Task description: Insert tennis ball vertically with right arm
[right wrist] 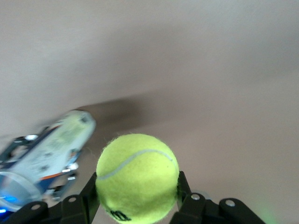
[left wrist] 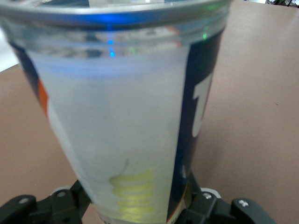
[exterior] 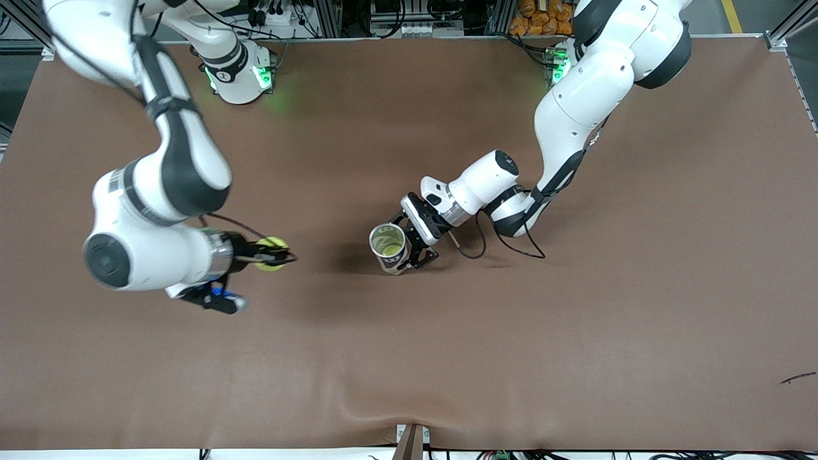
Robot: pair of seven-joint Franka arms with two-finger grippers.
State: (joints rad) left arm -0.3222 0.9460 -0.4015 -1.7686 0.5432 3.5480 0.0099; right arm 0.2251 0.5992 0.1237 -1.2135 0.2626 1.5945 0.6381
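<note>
Right end effector (exterior: 281,253) clamps a tennis ball (exterior: 271,253); left end effector (exterior: 409,246) grips the upright tube (exterior: 390,248).

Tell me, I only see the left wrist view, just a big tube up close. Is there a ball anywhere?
Observer: Yes. The right pincer is shut on a yellow ball, up over the table.
Operator: Is the ball over the tube?
Observer: No. It is off toward the right arm's end, apart from the tube.
Operator: Is the tube's top open?
Observer: Yes, its open mouth faces up, and the left pincer grips its side.
</note>
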